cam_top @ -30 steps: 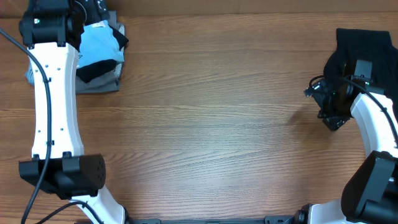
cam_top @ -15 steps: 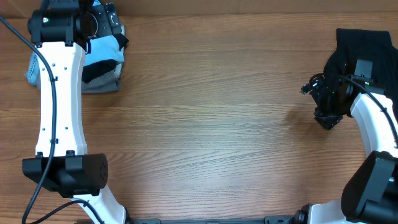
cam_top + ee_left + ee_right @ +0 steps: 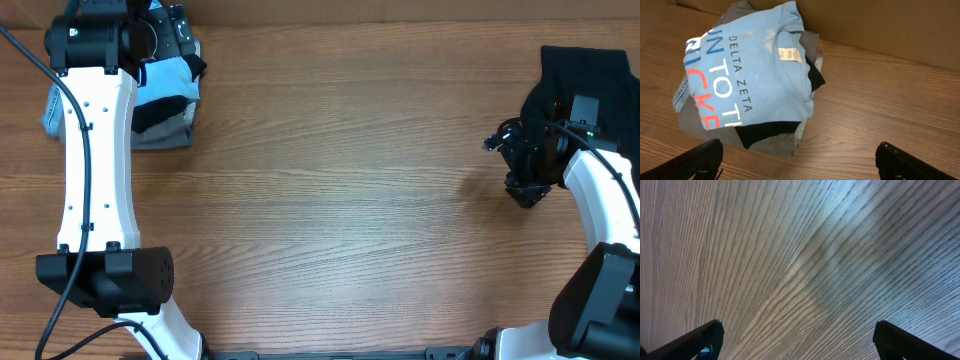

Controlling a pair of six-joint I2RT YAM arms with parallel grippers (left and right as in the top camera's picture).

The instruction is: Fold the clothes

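Overhead: wood tabletop (image 3: 340, 180). The pile of clothes sits at 10 o'clock. A light blue T-shirt (image 3: 165, 72) lies on top, with a dark garment (image 3: 160, 112) and a grey garment (image 3: 165, 135) under it. The left arm (image 3: 95, 150) runs from 7 o'clock up to the pile and covers part of it. The left gripper (image 3: 168, 25) is above the pile's far edge, and its jaws can't be read from here. A black garment (image 3: 590, 70) is heaped at 2 o'clock. The right gripper (image 3: 525, 180) is at 3 o'clock, just beside that heap and over bare wood. The right arm (image 3: 610, 200) curves in from 4 o'clock.

Left wrist: this view shows the detail the overhead hides. The T-shirt is roughly folded, with a white neck label (image 3: 790, 54) showing. It carries small dark "DELTA ZETA" print beside large white and coral-red letters. The grey garment pokes out at 6 o'clock and the dark garment at 4 o'clock. The left gripper's fingers are spread wide apart at the frame's lower corners, holding nothing and clear of the cloth.

Right wrist: only tabletop wood grain fills the view, no clothes. The right gripper's fingers are also spread wide and hold nothing. This view does not show the black garment.
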